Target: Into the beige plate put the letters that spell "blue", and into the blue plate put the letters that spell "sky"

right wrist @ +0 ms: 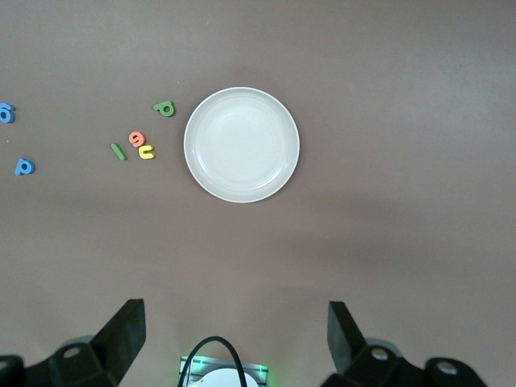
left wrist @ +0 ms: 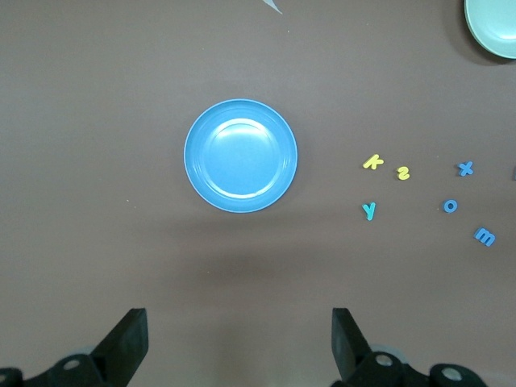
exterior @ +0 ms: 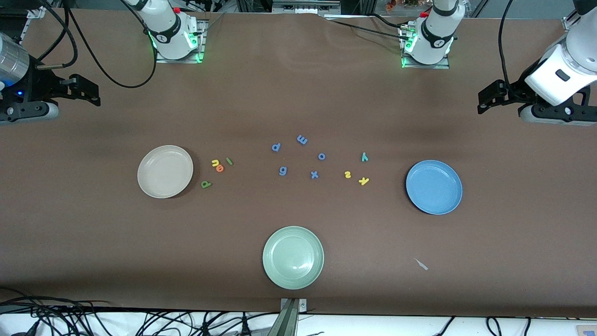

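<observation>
Letters for "blue" sit in a tight cluster just beside the beige plate [exterior: 165,171], toward the right arm's end of the table: dark green b [exterior: 206,185] nearest the front camera, yellow u [exterior: 215,163] and orange e [exterior: 219,168] touching or nearly so, green l [exterior: 229,161] just beside them. None are in the plate yet. Right gripper [exterior: 95,94] hangs high over that end of the table, jaws spread wide, nothing held.

Mid-table: five periwinkle letters [exterior: 314,174], not wanted; pale green plate [exterior: 293,257] nearest the front camera.

Letters for "sky" lie near the blue plate [exterior: 433,187]: yellow s [exterior: 347,174], yellow k [exterior: 364,181], teal y [exterior: 364,157], each apart from the others. Plate is empty. Left gripper [exterior: 482,100] hangs high over the left arm's end, jaws wide, empty.

Handling guess: foam, very light, soft, thin and flat on the cloth. Pinch across a stroke from above, fingertips down to the table. The u and e crowd each other, so a pinch may drag both. The l is a narrow bar: grip across its short width.
</observation>
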Action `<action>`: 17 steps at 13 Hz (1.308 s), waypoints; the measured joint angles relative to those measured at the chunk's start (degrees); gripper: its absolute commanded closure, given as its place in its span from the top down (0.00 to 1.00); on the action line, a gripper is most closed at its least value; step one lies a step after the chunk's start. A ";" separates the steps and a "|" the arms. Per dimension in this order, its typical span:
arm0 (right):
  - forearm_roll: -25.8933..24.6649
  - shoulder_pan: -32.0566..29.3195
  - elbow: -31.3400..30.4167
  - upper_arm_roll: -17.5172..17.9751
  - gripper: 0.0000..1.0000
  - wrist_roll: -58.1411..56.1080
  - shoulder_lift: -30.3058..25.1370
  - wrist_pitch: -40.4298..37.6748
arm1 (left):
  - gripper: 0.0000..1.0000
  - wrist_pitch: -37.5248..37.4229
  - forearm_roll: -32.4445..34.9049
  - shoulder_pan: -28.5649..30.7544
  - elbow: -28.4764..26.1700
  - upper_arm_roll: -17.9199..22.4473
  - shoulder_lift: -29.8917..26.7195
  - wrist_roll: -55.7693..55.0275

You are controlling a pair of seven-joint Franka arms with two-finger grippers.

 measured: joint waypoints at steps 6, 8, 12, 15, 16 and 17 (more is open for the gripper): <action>0.82 -0.01 0.00 -0.07 1.00 0.03 0.04 -0.03 | 1.00 0.00 0.00 0.00 0.00 0.00 0.00 0.00; 0.82 -0.01 0.00 -0.07 1.00 0.03 0.04 -0.03 | 1.00 0.00 0.00 0.00 0.00 0.00 0.00 0.00; 0.82 -0.02 0.00 -0.08 1.00 0.03 0.04 -0.05 | 1.00 0.00 0.00 0.00 0.00 0.00 0.00 0.00; 0.82 -0.02 0.01 -0.08 1.00 0.03 0.04 -0.05 | 1.00 0.00 0.00 0.00 0.00 0.00 0.00 0.00; 0.82 -0.02 0.01 -0.08 1.00 0.03 0.04 -0.05 | 1.00 0.00 0.00 0.00 0.00 0.00 0.00 0.00; 0.82 -0.02 0.01 -0.08 1.00 0.03 0.04 -0.05 | 1.00 0.00 0.00 0.00 0.00 0.00 0.00 0.00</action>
